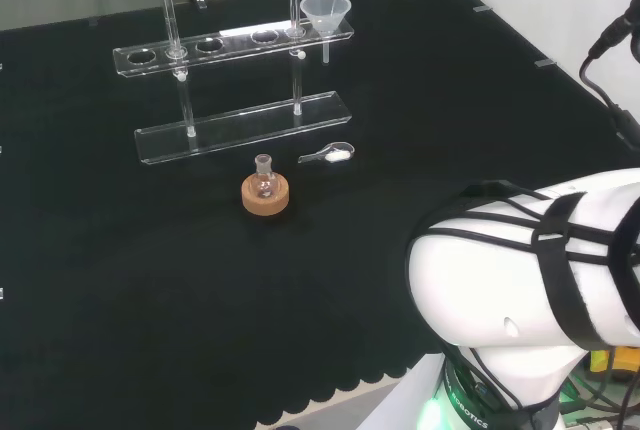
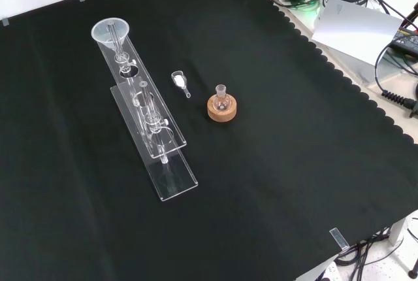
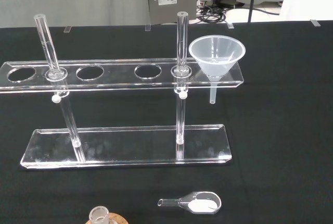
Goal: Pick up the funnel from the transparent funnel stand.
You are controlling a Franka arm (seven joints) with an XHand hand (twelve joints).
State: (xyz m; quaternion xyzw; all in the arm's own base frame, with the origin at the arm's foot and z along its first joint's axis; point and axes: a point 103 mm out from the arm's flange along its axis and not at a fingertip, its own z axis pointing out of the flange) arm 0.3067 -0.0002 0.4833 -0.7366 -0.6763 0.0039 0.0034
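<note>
funnel [image 3: 217, 56] seated upright in end hole of transparent funnel stand [image 3: 125, 148] | other holes open | clear scoop [image 3: 193, 202] holding white powder lies on black worktop [image 3: 281, 146], near the stand's base | flask [image 3: 99, 215] on cork ring [image 3: 117, 219] beside it

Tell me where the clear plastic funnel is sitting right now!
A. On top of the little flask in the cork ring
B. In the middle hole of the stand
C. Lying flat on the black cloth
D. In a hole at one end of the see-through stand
D: the clear plastic funnel sits upright in the end hole of the transparent stand's top rail, its stem hanging below.
</note>
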